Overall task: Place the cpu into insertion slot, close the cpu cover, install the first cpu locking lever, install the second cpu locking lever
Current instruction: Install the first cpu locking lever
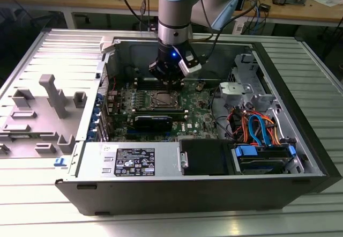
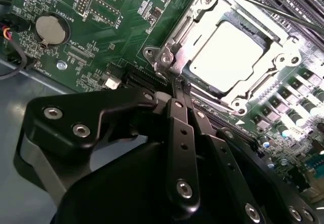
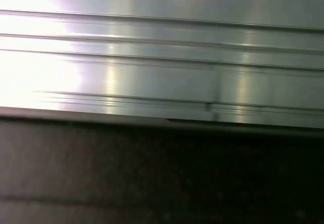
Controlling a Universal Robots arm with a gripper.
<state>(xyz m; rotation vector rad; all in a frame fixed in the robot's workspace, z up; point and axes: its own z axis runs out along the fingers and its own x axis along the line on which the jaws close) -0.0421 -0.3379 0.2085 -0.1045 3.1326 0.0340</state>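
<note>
In the second wrist view the cpu (image 2: 228,49) lies flat in the insertion slot (image 1: 159,101), its bright silver top showing through the square cut-out. Down over it lies the cpu cover (image 2: 212,11), a silver frame. A thin locking lever rod (image 2: 283,12) runs along the far side of the socket. My gripper (image 2: 178,84) is shut, its black fingers (image 2: 182,127) pressed together, with nothing visible between them. The tips sit at the socket's corner, beside a metal hook (image 2: 167,57). From the exterior view, the gripper (image 1: 170,87) hangs just above the socket's back edge.
The green motherboard (image 1: 195,111) lies inside an open computer case (image 1: 300,156). A black heatsink block (image 1: 153,122) sits in front of the socket, cables and drive bays on the exterior view's right. A coin battery (image 2: 51,27) is nearby. A ribbed metal surface (image 3: 162,57) shows in the first wrist view.
</note>
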